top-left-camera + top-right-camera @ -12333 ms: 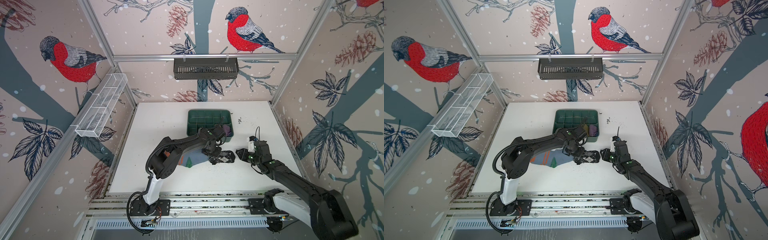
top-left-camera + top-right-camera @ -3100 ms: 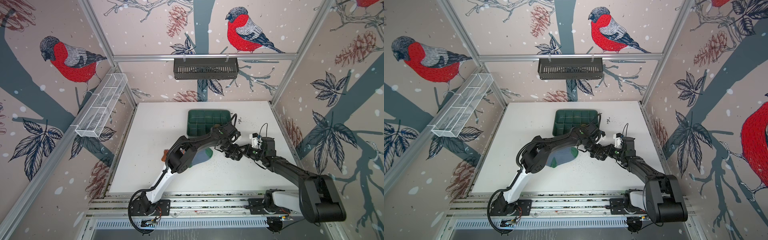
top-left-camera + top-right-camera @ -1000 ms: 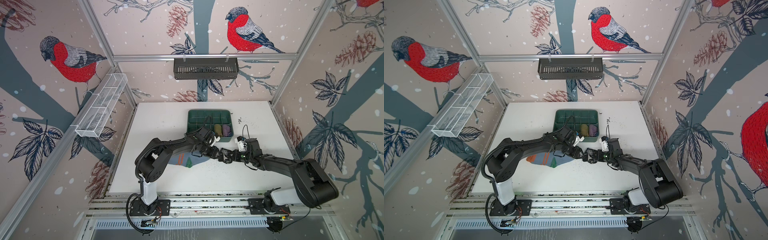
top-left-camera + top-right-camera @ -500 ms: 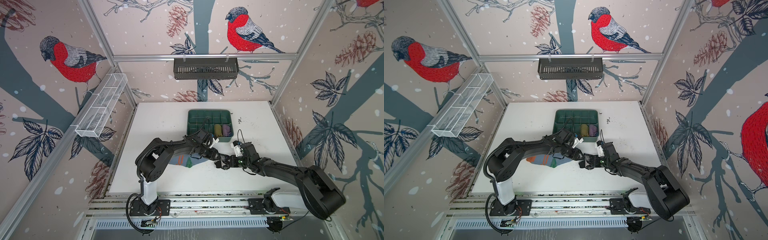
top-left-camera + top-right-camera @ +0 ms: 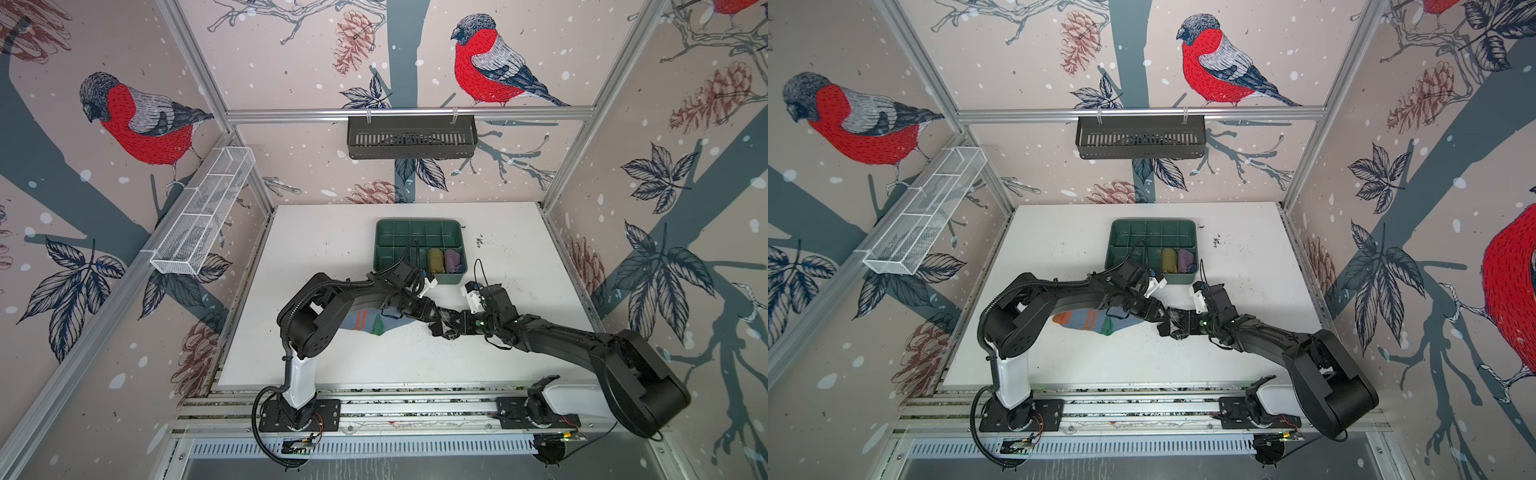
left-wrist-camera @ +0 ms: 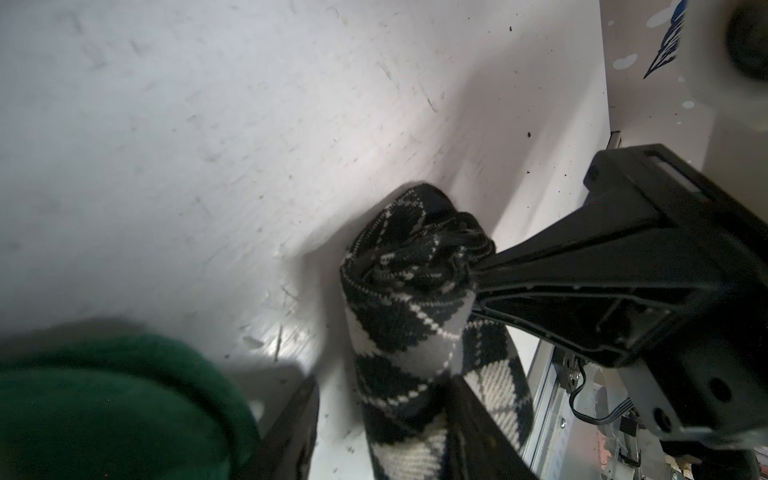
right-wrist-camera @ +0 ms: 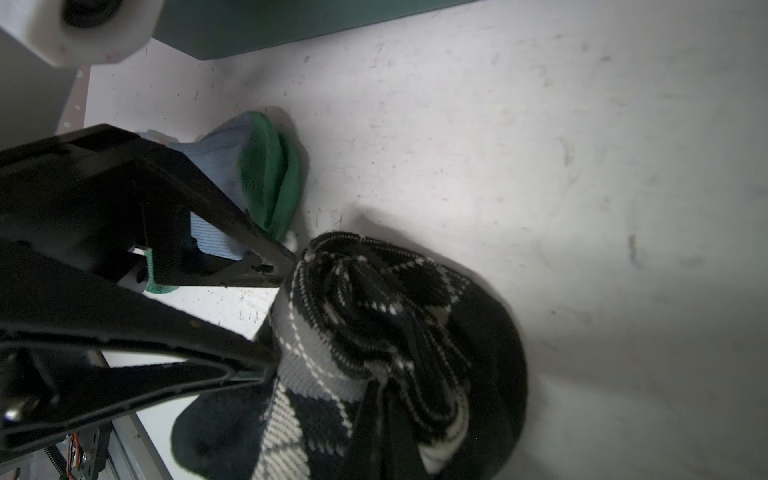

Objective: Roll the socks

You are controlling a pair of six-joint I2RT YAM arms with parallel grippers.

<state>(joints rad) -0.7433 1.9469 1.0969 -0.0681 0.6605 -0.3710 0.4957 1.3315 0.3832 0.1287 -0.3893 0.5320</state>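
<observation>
- The argyle sock point(image 7: 395, 332) sits bunched into a roll near the middle of the white table point(image 5: 332, 249), in front of the green compartment tray point(image 5: 382, 249).
- The right gripper point(image 6: 478, 274) is pinched tight on one end of that roll.
- The left gripper point(image 7: 277, 311) stands with jaws parted, its fingertips against the roll's other side, not clamping it.
- The light blue sock point(image 5: 1084, 322) lies flat under the left arm, its green toe just beside the roll.
- An olive-yellow rolled sock point(image 5: 435, 259) and a purple rolled sock point(image 5: 453, 259) sit side by side in the tray's front right compartments.
</observation>
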